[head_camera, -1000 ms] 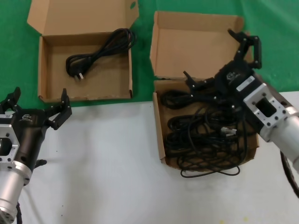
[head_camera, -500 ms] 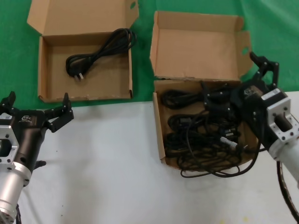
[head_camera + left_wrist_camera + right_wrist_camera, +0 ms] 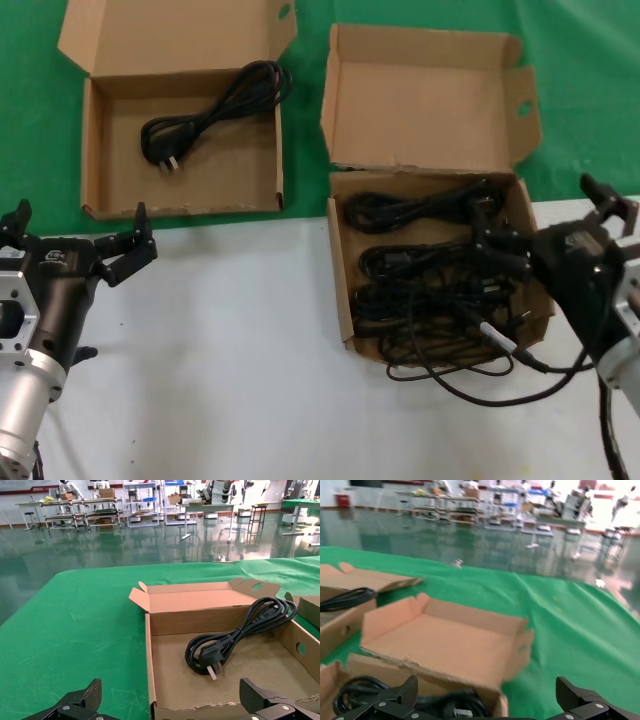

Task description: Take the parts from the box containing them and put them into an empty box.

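Note:
Several tangled black power cords (image 3: 420,265) fill the brown box with the winged lid (image 3: 420,100) at centre right. My right gripper (image 3: 542,208) hangs open and empty at that box's right edge, one finger over the cords. In the right wrist view the lid (image 3: 445,645) and some cords (image 3: 355,692) lie beyond the gripper (image 3: 487,700). The other box (image 3: 100,180), with a flat flaring lid, sits at the back left and holds one coiled cord (image 3: 215,110). My left gripper (image 3: 80,215) waits open in front of it. The left wrist view shows that box (image 3: 200,620) and its cord (image 3: 235,639) beyond the gripper (image 3: 170,702).
The full box straddles the line between green cloth (image 3: 30,130) at the back and white table (image 3: 230,350) in front. A cable with a silver tip (image 3: 497,332) trails out of the full box's front right corner toward my right arm.
My right gripper has drawn back from above the full box to its right edge, toward the front, still open and empty. The left arm has barely moved.

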Tool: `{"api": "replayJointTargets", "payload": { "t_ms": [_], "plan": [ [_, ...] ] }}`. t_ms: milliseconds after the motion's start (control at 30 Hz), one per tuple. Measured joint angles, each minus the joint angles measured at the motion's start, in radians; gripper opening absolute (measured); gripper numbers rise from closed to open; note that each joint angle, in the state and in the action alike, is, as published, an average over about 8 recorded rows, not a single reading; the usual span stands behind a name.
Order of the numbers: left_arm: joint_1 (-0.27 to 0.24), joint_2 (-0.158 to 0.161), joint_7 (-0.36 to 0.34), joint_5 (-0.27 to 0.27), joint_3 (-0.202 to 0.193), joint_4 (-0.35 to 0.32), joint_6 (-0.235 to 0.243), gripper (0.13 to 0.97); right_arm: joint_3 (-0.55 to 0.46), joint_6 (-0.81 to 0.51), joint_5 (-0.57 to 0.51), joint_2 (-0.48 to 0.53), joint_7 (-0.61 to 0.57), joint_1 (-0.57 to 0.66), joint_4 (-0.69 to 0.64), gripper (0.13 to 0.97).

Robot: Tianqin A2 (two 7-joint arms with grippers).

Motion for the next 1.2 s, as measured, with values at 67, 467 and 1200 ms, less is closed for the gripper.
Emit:
{"api": "replayJointTargets", "payload": {
  "t_ms": [67,467,1200],
  "plan": [
    [0.001,0.001,0.0,0.001,-0.001,0.0,0.0,0.965,0.005,0.014,0.025,-0.001,0.003,-0.014,-0.005,0.966],
    [0.002,0.002,-0.002,0.003,-0.003,0.001,0.001,0.966,0.019,0.051,0.089,-0.004,0.01,-0.05,-0.017,0.966],
    [0.002,0.002,-0.002,0.003,-0.003,0.001,0.001,0.966,0.019,0.051,0.089,-0.004,0.01,-0.05,-0.017,0.966]
  ]
}}
